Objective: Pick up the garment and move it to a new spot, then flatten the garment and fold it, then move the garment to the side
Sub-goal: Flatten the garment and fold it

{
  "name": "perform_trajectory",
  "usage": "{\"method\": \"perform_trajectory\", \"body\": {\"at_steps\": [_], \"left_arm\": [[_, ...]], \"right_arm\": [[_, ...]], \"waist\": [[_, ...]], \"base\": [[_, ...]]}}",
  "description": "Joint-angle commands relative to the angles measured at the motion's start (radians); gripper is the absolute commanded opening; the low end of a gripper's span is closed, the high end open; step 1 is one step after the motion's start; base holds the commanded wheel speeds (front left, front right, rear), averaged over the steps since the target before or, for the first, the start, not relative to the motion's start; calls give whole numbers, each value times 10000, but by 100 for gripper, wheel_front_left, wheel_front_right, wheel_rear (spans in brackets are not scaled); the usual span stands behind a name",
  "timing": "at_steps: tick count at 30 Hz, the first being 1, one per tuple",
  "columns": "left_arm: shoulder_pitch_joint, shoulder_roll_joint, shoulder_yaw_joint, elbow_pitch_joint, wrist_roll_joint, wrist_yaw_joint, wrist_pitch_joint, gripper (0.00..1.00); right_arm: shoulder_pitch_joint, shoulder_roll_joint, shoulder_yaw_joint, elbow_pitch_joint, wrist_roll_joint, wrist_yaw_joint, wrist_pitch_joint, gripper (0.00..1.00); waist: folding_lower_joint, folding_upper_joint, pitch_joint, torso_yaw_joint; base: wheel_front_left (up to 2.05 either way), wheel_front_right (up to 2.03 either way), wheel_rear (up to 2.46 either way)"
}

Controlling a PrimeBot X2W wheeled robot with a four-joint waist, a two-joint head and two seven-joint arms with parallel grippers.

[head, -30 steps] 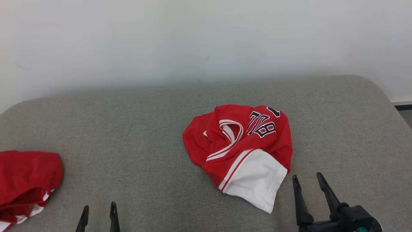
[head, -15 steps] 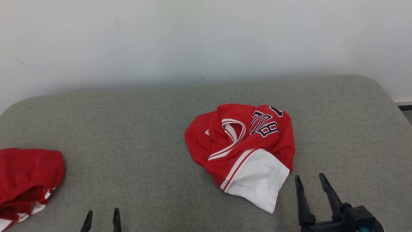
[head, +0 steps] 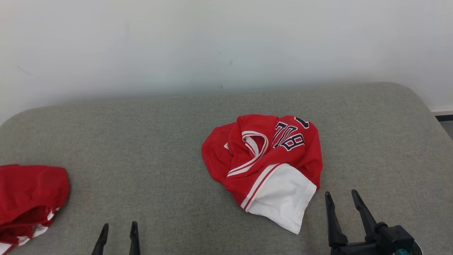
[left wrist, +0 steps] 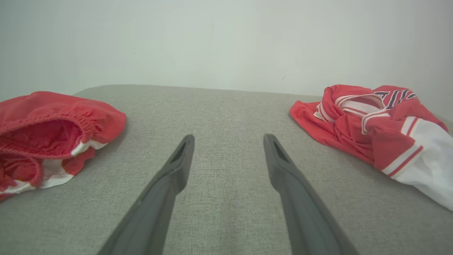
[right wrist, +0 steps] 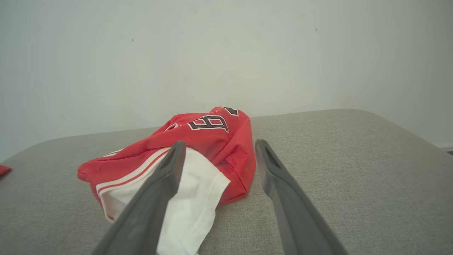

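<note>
— Looking down from the head, we see the garment [head: 262, 166], a red jersey with white trim and dark numbers. It lies crumpled on the grey cushion [head: 141, 134], right of the middle and well short of the wall [head: 212, 42].
— And our grippers?
— Our right gripper [head: 341, 193] sits just beside the jersey's white panel [head: 283, 202], on its near right side, apart from the cloth. Its jaws are parted to a moderate gap with nothing between them. In the right wrist view one finger [right wrist: 155, 198] crosses in front of the white cloth.
— The left one?
— Our left gripper [head: 119, 225] is at the near edge, well apart from the jersey, jaws likewise spread over bare cushion. Further left lies a second red garment [head: 28, 194], bunched, and its elastic band [left wrist: 85, 122] shows in the left wrist view.
</note>
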Motion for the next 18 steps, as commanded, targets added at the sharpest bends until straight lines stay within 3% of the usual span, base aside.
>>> {"method": "perform_trajectory", "body": {"at_steps": [1,4,11,18], "left_arm": [[-282,-41,-85,47,-100,-73,-33,100],[-792,-56,-331,169,-447,-188,511,100],[-2401,-141,-1641,45,-2074,-440,3117,100],[-3303,-160,-2790,222,-3463,-154,3665,100]], "right_arm": [[-26,17,5,16,63,-22,-18,100],[-73,17,61,38,96,-22,-18,100],[-213,16,207,-47,228,-22,-17,100],[-334,16,265,-51,335,-22,-17,100]], "waist": [[0,0,3,-17],[0,0,20,-86],[0,0,212,-615],[0,0,536,-1162]], "base": [[0,0,0],[0,0,0],[0,0,0],[0,0,0]]}}
